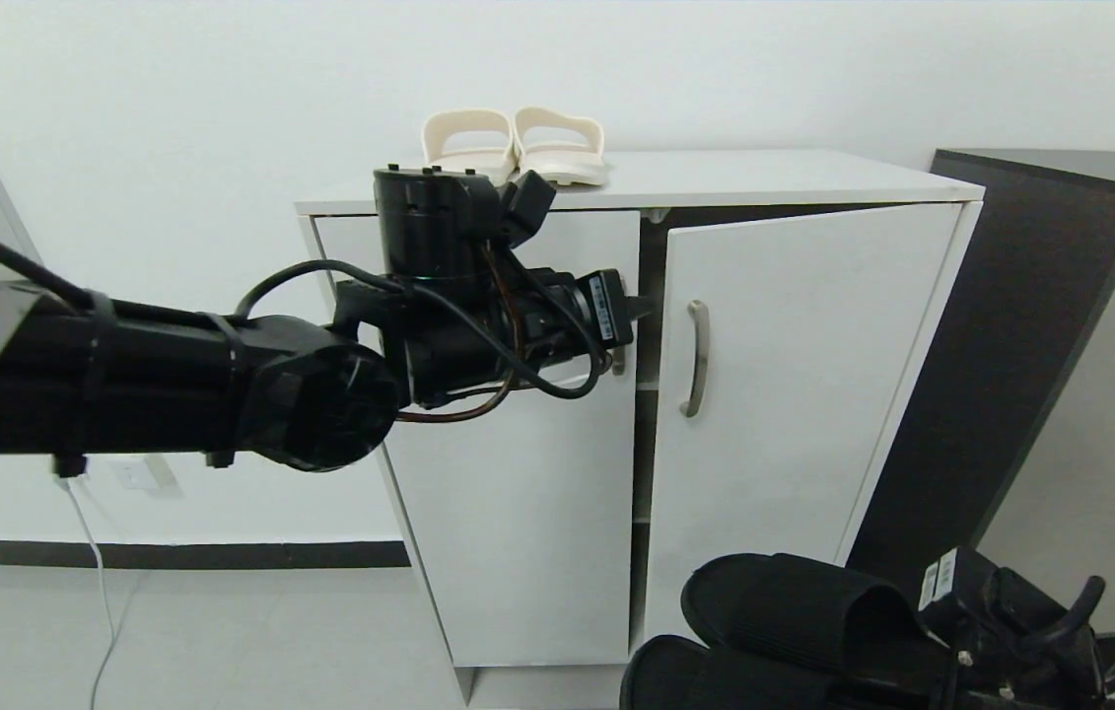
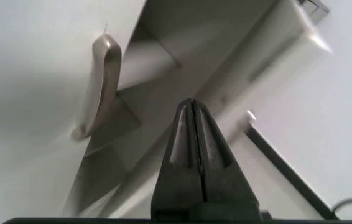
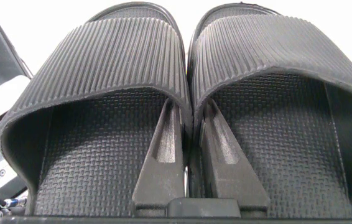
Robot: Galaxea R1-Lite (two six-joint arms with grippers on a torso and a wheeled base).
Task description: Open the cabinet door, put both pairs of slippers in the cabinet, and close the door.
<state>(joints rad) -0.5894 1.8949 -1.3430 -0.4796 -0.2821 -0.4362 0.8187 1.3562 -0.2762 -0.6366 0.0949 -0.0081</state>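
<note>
Black ribbed rubber or foam, by the look: black slippers (image 1: 794,602), one pair, held low in front of the cabinet (image 1: 764,173), below its right door (image 1: 794,394). My right gripper (image 3: 189,124) pinches their two inner side walls together between its fingers, soles side by side. I judge them light, soft and springy, with a grippy texture. That twin-wall hold seems the sensible one, though the outer halves may sag or splay. Cream slippers (image 1: 515,146), second pair, sit on top of the cabinet toward its back edge. They are likely just as light, and best taken the same way, by the adjoining inner walls. My left gripper (image 1: 641,308), fingers pressed together and holding nothing, is at the cabinet's front. Its tips are at the dark gap (image 1: 651,444) between the left door (image 1: 518,513) and the right door, about level with the bar handle (image 1: 696,357). Right door stands slightly ajar; left door looks shut. Room: open floor before the cabinet for a door to swing. A dark panel (image 1: 1010,345) stands close on the cabinet's right side, which I judge could limit how far the right door opens. The opening as it stands looks too narrow for the pair.
</note>
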